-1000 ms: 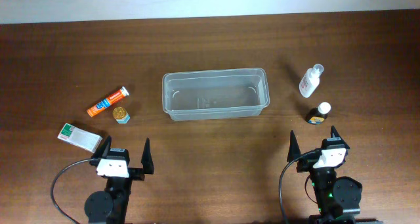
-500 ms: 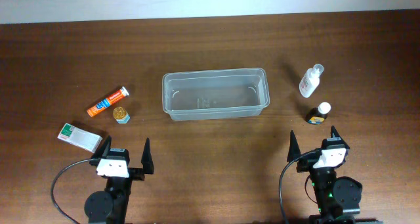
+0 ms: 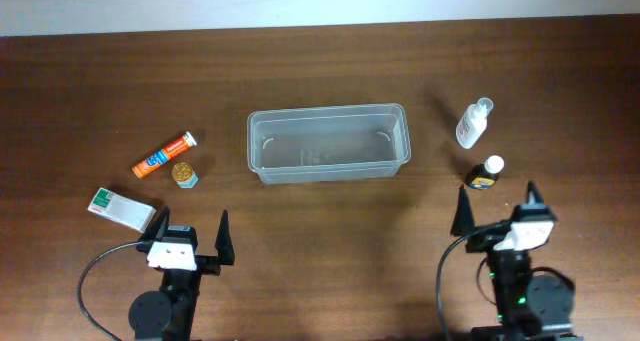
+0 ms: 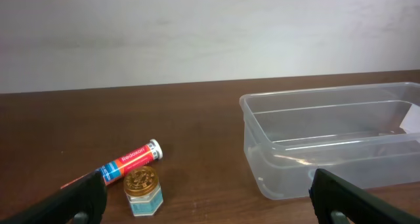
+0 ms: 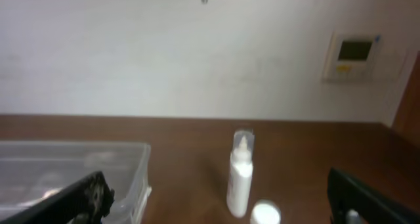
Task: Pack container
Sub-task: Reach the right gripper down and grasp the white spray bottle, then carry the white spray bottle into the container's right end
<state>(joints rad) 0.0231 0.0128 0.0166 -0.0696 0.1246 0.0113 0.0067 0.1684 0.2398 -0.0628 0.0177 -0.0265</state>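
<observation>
The container (image 3: pixel 327 112) sits empty on the tabletop (image 3: pixel 80 81), ahead of both arms & between them. Its long side runs left-right. From the left end effector (image 3: pixel 194 226) it lies ahead & to the right. From the right end effector (image 3: pixel 498 209) it lies ahead & to the left. Both have fingers wide apart. The left one looks a bit nearer. A small dark bottle (image 3: pixel 487 173) stands just ahead of the right one, the white one just beyond it prob. the first pick.

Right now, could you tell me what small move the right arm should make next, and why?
Probably ease the right gripper forward past the small dark bottle to the white one: its jaws stand open, the white bottle is just beyond, and the container is empty.
</observation>
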